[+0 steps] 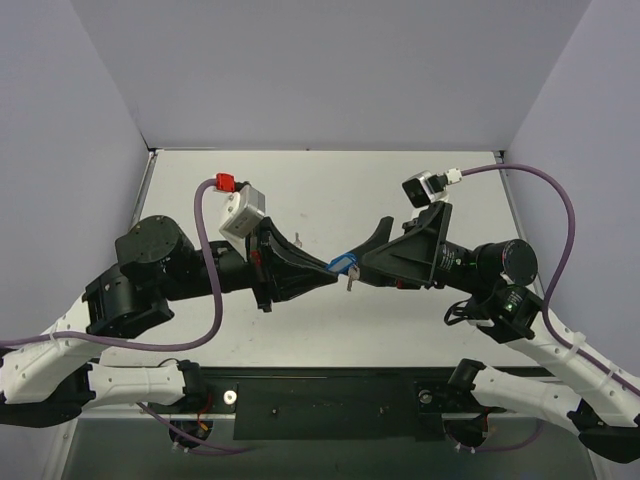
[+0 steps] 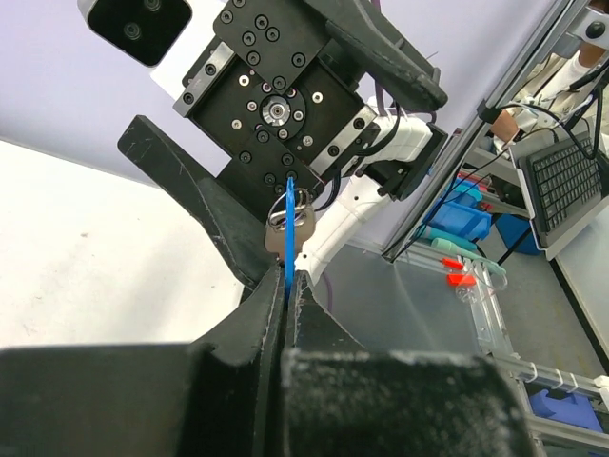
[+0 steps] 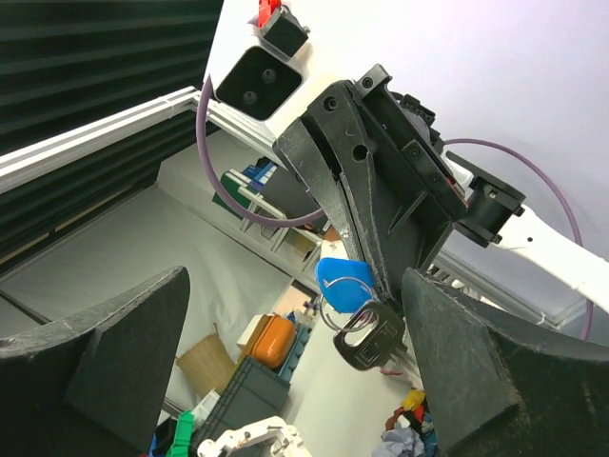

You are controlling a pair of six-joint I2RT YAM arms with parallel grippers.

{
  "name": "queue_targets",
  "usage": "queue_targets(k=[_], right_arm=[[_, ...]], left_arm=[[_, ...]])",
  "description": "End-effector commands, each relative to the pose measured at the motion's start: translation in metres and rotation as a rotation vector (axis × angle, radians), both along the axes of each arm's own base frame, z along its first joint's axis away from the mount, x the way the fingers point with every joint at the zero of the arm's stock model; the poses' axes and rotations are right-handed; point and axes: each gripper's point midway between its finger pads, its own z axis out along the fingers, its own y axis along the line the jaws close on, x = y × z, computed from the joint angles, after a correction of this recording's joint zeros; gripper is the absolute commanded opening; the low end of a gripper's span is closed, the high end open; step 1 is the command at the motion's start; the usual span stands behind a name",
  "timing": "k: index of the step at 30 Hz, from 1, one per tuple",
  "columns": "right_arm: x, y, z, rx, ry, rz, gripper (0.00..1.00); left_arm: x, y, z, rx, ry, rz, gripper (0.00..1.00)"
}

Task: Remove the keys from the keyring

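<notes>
Hanging over the middle of the white table (image 1: 300, 335) in the top view, the tiny bright blue oval keyring (image 1: 343, 264) is pinched at the tip of the left gripper (image 1: 332, 267). The small silver metal keys (image 1: 349, 284) dangle at its 6 o'clock. The right gripper (image 1: 370, 250) faces it from 3 o'clock with jaws spread wide, its arm reaching in high and roughly level.

From the left wrist, the keyring (image 2: 288, 249) shows edge-on, clamped between closed fingers (image 2: 252, 328). The keys (image 2: 297, 221) sit loose at 12 o'clock of the pinch.

From the right wrist, that gripper's own fingers (image 3: 105, 371) stand far apart, with the keyring (image 3: 344, 280) and keys (image 3: 367, 339) between them. I judge the keys light, stiff and slick, and the key heads look like the best hold.
</notes>
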Motion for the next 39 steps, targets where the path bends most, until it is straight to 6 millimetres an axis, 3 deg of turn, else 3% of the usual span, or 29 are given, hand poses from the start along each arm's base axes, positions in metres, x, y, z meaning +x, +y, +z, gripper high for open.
queue_targets(k=[1, 12, 16, 32, 39], right_arm=[[-0.015, -0.011, 0.017, 0.075, -0.073, 0.01, 0.88], [-0.01, -0.007, 0.003, 0.057, -0.06, -0.009, 0.85], [-0.01, -0.006, 0.009, 0.086, -0.053, 0.007, 0.85], [-0.018, -0.011, 0.013, 0.09, -0.068, 0.01, 0.84], [-0.019, -0.013, 0.007, 0.062, -0.077, -0.005, 0.84]], left_arm=[[0.006, 0.005, 0.021, -0.058, -0.007, 0.0, 0.0], [0.004, 0.004, 0.03, -0.105, -0.004, -0.052, 0.0], [-0.002, 0.001, 0.034, -0.133, -0.01, -0.101, 0.0], [0.004, -0.004, 0.031, -0.178, 0.026, -0.15, 0.0], [0.006, 0.0, 0.029, -0.178, 0.027, -0.139, 0.0]])
